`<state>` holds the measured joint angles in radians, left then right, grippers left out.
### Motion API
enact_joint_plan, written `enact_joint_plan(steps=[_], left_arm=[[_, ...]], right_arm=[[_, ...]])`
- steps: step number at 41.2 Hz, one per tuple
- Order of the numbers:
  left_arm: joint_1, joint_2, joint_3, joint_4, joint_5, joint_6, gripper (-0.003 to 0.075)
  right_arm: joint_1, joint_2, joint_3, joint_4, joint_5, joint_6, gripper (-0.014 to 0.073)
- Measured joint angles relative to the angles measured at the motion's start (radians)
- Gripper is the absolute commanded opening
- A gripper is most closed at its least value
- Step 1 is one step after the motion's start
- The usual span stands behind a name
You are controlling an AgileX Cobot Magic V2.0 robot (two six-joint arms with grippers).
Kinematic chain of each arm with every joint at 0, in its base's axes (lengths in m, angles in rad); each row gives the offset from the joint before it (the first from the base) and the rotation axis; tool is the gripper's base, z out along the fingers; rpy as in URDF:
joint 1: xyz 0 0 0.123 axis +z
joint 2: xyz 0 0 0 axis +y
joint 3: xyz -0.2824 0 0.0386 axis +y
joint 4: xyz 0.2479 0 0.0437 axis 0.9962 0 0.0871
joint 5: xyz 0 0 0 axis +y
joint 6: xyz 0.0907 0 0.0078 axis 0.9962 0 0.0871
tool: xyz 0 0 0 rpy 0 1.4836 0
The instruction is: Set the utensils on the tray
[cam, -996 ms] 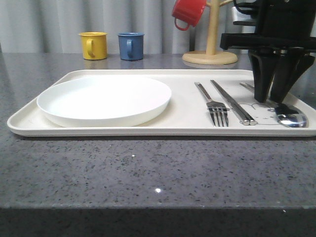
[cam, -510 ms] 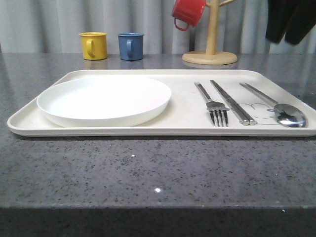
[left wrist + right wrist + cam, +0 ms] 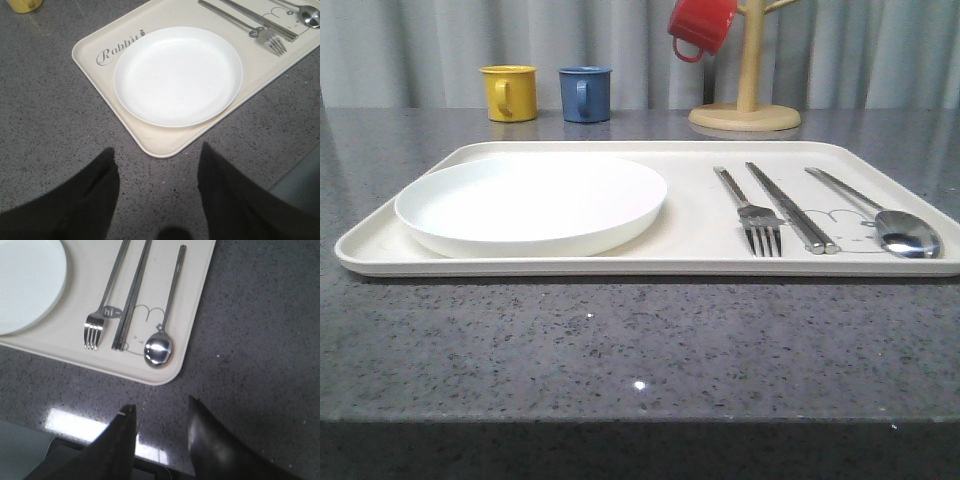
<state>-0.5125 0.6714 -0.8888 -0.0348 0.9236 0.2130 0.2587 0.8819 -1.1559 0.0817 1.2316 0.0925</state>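
The cream tray (image 3: 700,235) lies across the grey counter. On it sit the white plate (image 3: 530,203) at the left and, at the right, the fork (image 3: 752,209), the pair of chopsticks (image 3: 790,206) and the spoon (image 3: 880,216), side by side. The left wrist view has the plate (image 3: 177,75) and tray (image 3: 165,142) ahead of my open left gripper (image 3: 157,160), which hangs over bare counter off the tray's corner. My right gripper (image 3: 160,407) is open and empty above the counter near the front edge, with the spoon (image 3: 162,342), chopsticks (image 3: 131,300) and fork (image 3: 102,310) beyond it.
A yellow mug (image 3: 510,92) and a blue mug (image 3: 585,93) stand at the back of the counter. A red mug (image 3: 700,25) hangs on a wooden mug tree (image 3: 747,110) behind the tray. The counter's front edge (image 3: 75,425) runs just under my right gripper.
My right gripper stood over the spoon a second ago, rose up and away to the right, and has now left the front view. The utensils stay on the tray.
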Motion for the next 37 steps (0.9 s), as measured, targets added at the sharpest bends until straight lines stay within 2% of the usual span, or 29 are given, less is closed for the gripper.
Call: enact_joint_plan(steps=[17, 37], left_arm=[[0.000, 0.000, 0.000, 0.000, 0.000, 0.000, 0.0347], [0.000, 0.000, 0.000, 0.000, 0.000, 0.000, 0.0347]], right_arm=[[0.000, -0.258, 0.234, -0.001, -0.009, 0.000, 0.0290], [0.000, -0.293, 0.252, -0.001, -0.028, 0.000, 0.0290]])
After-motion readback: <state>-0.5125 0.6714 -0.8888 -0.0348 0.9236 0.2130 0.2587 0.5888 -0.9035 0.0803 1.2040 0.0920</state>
